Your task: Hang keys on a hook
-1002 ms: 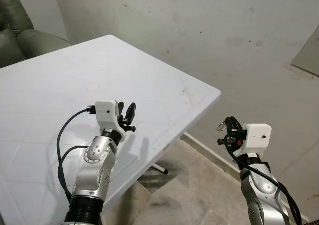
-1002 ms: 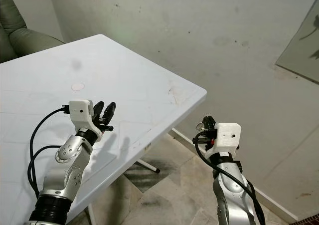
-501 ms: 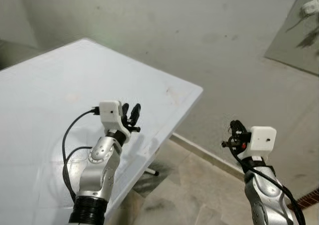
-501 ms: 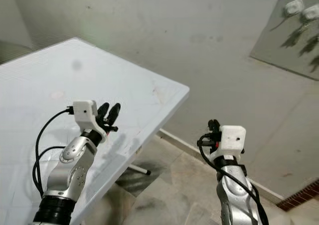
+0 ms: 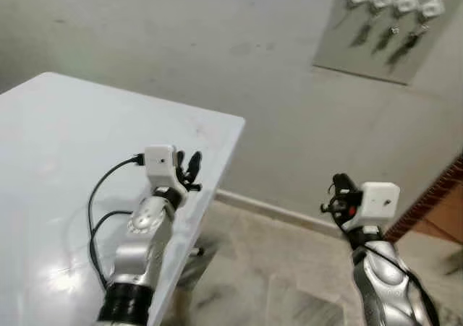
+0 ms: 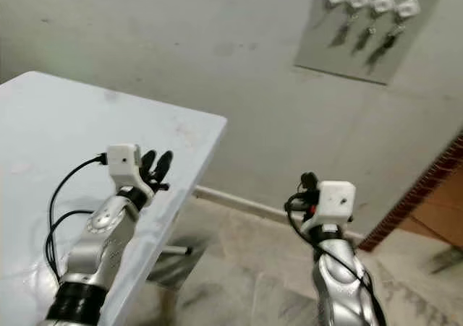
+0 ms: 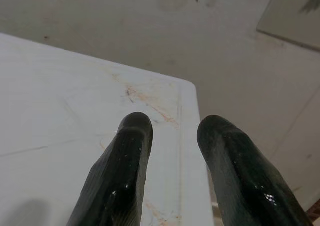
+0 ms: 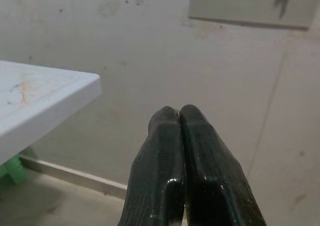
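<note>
Left eye view: the left end effector [image 5: 189, 168] is raised above the white tabletop [image 5: 65, 167], close to its far corner, with its two black fingers a little apart and nothing between them. The right end effector [image 5: 337, 194] is held up over the tiled floor [image 5: 275, 268], well away from the tabletop. A grey board [image 5: 380, 29] is fixed high on the wall, well above and beyond the tabletop corner, and carries a row of four white hooks [image 5: 394, 2] with dark shapes hanging beneath them. Whether keys sit in the right end effector cannot be told here.

Right eye view: the same scene, with a strip of brick [image 6: 416, 196] beside the wall, on the far side of the board from the tabletop.

Left wrist view: the fingers [image 7: 122, 178] stand apart above the stained tabletop corner.

Right wrist view: the fingers [image 8: 162, 166] are pressed together, pointing at the wall below the board; no keys can be made out between them.
</note>
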{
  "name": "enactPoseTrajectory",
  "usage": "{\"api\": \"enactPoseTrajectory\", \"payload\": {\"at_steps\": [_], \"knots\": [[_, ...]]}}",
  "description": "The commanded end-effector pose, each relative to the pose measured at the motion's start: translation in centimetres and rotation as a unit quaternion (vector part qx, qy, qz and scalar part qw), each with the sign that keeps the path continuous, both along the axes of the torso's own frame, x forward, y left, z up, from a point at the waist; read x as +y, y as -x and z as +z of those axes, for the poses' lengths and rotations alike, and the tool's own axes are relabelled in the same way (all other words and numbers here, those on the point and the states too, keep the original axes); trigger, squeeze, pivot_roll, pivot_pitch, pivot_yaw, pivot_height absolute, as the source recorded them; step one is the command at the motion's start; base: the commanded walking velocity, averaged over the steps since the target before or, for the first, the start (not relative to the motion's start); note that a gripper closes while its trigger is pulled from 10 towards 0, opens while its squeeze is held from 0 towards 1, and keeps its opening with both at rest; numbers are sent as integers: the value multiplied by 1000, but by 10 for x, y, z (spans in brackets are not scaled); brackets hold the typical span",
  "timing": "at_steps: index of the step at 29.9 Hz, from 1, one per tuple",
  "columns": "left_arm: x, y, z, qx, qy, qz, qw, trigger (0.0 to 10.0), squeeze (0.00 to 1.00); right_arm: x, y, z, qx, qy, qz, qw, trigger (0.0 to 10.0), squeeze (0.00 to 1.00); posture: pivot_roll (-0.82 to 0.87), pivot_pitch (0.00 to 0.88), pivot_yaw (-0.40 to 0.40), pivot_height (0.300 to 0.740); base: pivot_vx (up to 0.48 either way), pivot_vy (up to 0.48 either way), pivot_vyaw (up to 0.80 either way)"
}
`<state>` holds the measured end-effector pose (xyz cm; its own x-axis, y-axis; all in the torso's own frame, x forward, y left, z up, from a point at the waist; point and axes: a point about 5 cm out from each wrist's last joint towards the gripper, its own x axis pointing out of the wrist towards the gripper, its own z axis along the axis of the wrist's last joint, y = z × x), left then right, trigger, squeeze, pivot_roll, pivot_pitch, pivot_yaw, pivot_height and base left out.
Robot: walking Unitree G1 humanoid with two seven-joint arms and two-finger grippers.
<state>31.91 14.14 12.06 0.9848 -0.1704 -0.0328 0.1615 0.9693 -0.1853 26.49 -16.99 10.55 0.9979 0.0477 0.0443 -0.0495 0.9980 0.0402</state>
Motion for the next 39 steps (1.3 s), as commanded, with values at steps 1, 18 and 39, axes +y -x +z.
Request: {"api": "enactPoseTrajectory", "payload": {"at_steps": [1, 18, 39], "knots": [[-10, -2, 4, -5, -2, -13, 1000, 10000, 0, -8, 0, 5, -8, 6, -14, 1000, 10000, 0, 42, 0, -24, 740, 0, 0, -719], [-11, -4, 7, -23, -55, -18, 998, 10000, 0, -8, -1, 4, -5, 9, -24, 1000, 10000, 0, 40, 0, -20, 740, 0, 0, -717], [-9, -5, 5, -1, -37, -32, 999, 10000, 0, -10, -1, -2, 18, 22, -81, 996, 10000, 0, 42, 0, 31, 740, 0, 0, -92]]}}
